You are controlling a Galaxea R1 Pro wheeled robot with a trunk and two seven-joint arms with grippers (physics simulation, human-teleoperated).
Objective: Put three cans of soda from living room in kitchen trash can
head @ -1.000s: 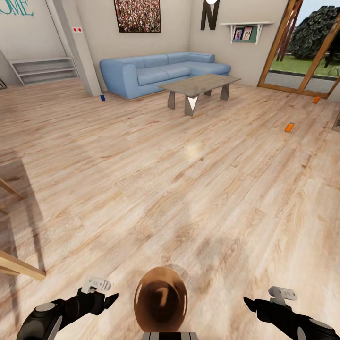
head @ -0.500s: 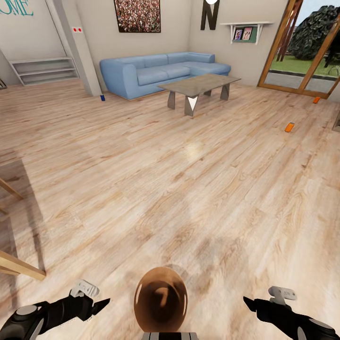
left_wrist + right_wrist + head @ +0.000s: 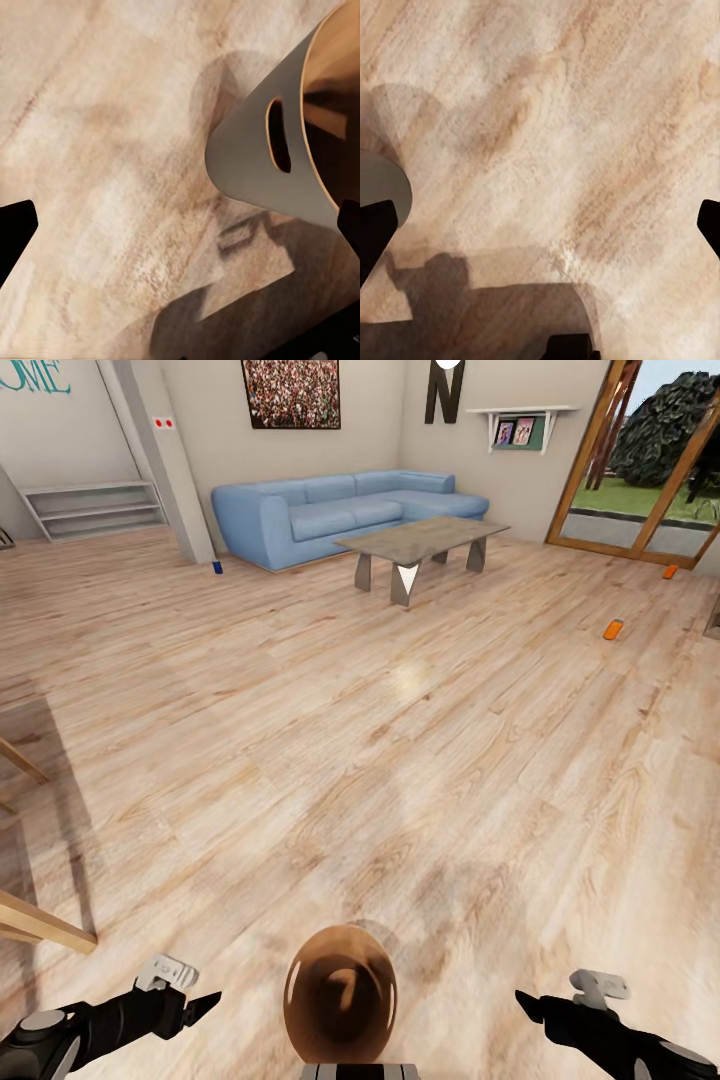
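Observation:
The tash can (image 3: 340, 996) is at the bottom centre of the head view, its brown inside facing up. Its grey wall and slot handle (image 3: 255, 150) are in the left wrist view. My left gripper (image 3: 207, 1003) is open to its left, clear of it. My right gripper (image 3: 527, 1001) is open to its right, holding nothing. The bin's grey edge (image 3: 386, 187) sits beside one right fingertip. Far off on the living room floor, a blue can of soda (image 3: 217, 567) stands by the sofa's end. Two orange cans (image 3: 612, 628) (image 3: 669, 571) lie near the glass doors.
A blue sofa (image 3: 340, 510) and a low coffee table (image 3: 420, 540) stand at the back. Wood-framed glass doors (image 3: 640, 470) are at the right, a pillar (image 3: 160, 460) and a low shelf unit at the left. A wooden furniture frame (image 3: 30, 925) juts in at the lower left.
My left arm has drawn back, down and to the left, away from the bin. The right gripper has sunk very slightly. The cans and bin have not moved.

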